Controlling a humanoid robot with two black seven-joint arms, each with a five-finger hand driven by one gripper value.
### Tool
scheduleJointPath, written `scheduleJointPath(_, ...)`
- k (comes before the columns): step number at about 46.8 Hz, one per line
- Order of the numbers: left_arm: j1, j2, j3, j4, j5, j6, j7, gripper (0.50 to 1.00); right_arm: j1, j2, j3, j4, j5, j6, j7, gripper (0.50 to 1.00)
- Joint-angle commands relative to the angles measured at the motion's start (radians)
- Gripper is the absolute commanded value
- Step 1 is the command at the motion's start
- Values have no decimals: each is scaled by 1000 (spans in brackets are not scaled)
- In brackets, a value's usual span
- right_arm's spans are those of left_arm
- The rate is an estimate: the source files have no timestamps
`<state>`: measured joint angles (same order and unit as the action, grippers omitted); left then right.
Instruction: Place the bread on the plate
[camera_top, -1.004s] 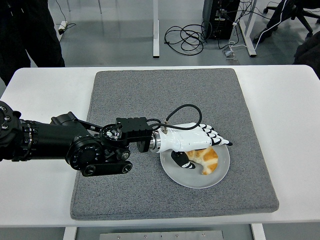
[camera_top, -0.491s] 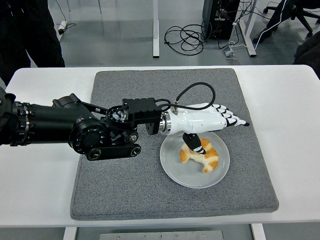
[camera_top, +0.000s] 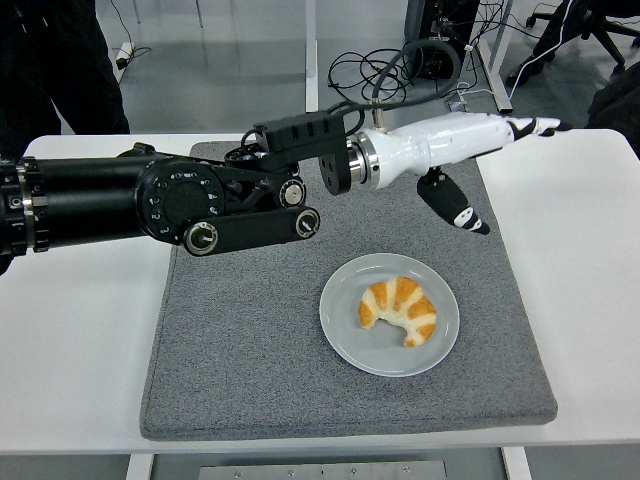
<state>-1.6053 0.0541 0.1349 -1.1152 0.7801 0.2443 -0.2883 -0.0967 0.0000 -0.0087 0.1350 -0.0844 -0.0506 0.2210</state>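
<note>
Croissant sits on the plate so the placing looks done, left hand has lifted clear of it, fingers open and empty, probably just needs to finish retracting.

Robotics lab — floor cables, computer tower, office chair

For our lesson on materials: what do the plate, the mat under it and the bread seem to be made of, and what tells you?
Plate: probably glazed ceramic or plastic; smooth, pale grey, softly shiny rim.
Mat: likely felt or woven fabric; matte grey, finely speckled, soft edges.
Bread: a croissant shape, golden-orange and cream bands; real pastry or a toy, unclear.
</note>
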Motion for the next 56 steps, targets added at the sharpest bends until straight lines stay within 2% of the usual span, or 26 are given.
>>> scheduleJointPath(1, 8, 29, -75, 8, -30, -25, 0, 975, 0, 0, -1, 0, 0, 0, 0, 1000)
scheduleJointPath(8, 18, 70, -141, 50, -148, -74, 0, 975, 0, 0, -1, 0, 0, 0, 0, 1000)
scheduleJointPath(18, 45, 72, -159, 236, -349, -151, -3, 975, 0, 0, -1, 0, 0, 0, 0, 1000)
scheduleJointPath(27, 88, 75, -248, 343, -464, -223, -2, 975, 0, 0, 1, 0, 0, 0, 0, 1000)
scheduleJointPath(34, 159, 55, -366, 491, -521, -279, -2, 975, 0, 0, -1, 0, 0, 0, 0, 1000)
scheduleJointPath(43, 212, 0, -434, 655, -561, -335, -3, 975, 0, 0, 1, 0, 0, 0, 0, 1000)
scheduleJointPath(48, 240, -8, -477, 692, -630, -364, -5, 975, 0, 0, -1, 0, 0, 0, 0, 1000)
scheduleJointPath(56, 271, -10, -557, 710, -763, -365, -2, 974, 0, 0, -1, 0, 0, 0, 0, 1000)
